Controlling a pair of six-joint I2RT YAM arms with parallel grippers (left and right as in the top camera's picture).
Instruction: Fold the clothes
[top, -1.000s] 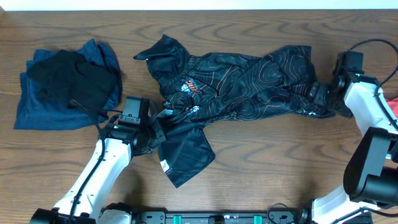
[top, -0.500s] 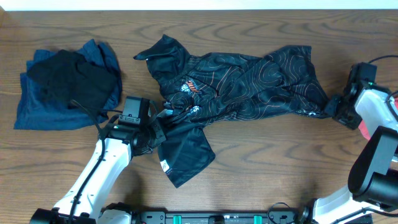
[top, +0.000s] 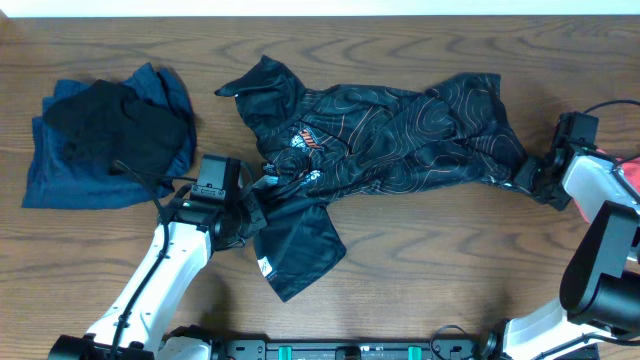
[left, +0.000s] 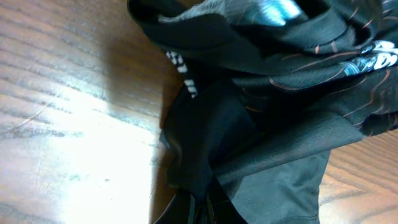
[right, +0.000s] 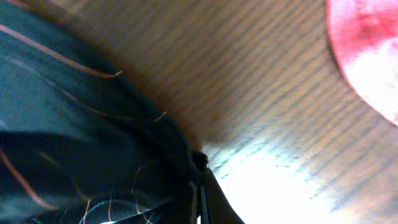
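Spreading looks like the step in hand. From above, you see the black shirt (top: 400, 130) crumpled across the middle of the table (top: 420, 290), with the left claw (top: 252, 212) at its lower-left flap and the right claw (top: 528, 178) at its right end. Your left wrist view shows that claw clamped on dark cloth at bottom centre. Your right wrist view shows the hem pinched tight. Next you probably need to draw both ends apart to flatten it.
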